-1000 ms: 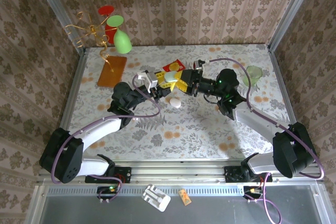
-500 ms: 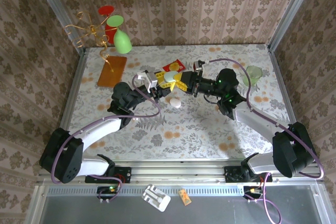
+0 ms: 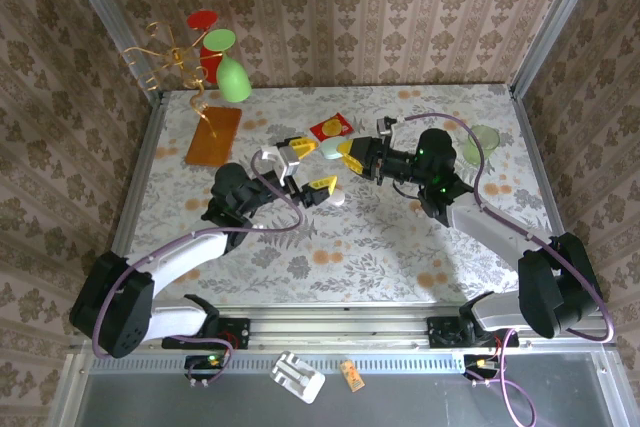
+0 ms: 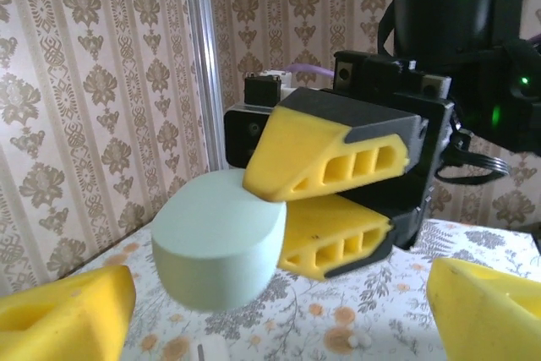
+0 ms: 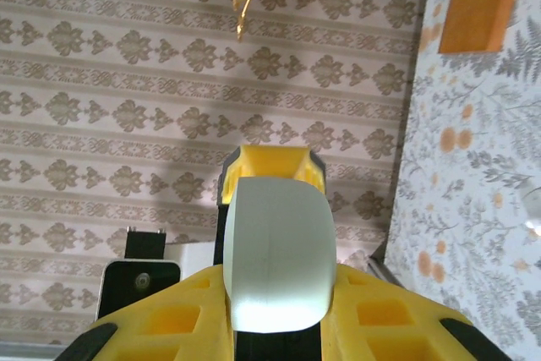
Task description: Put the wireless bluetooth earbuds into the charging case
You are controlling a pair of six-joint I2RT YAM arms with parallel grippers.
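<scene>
right gripper: yellow fingers clamped on the pale green case, held up off the table
left gripper: fingers wide apart, either side of the case, not touching
earbuds: tiny white bits on the table below, barely discernible
white oval case: on the table beside left gripper

Lab test booth (wallpapered walls, aluminium frame).

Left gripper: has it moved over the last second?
Yes: left gripper opened off the case, one finger swinging toward the red card.
</scene>
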